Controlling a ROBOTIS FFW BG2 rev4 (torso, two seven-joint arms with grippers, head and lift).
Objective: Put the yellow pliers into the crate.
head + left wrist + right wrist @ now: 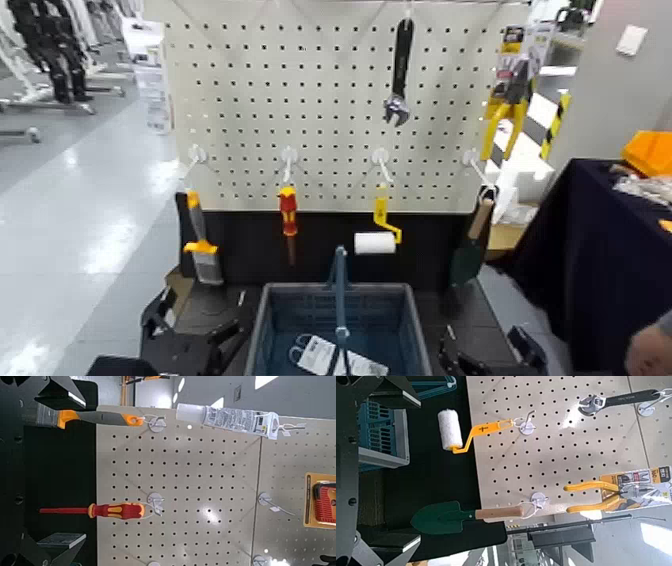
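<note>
The yellow pliers [506,102] hang on their retail card at the top right corner of the white pegboard, and the right wrist view shows them there as well [601,495]. The blue-grey crate [264,322] stands low in front of me, its arched handle upright, with white cards lying inside. My left gripper [214,346] rests low to the left of the crate, open with nothing in it [55,465]. To the crate's right my right gripper [470,358] is equally low, open [379,467] and empty, far below the pliers.
On the pegboard hang a black wrench [399,70], a brush [200,245], a red-and-yellow screwdriver [289,214], a yellow-handled paint roller [378,236] and a green trowel [470,248]. A dark-draped table [590,250] and a person's hand [650,348] are at the right.
</note>
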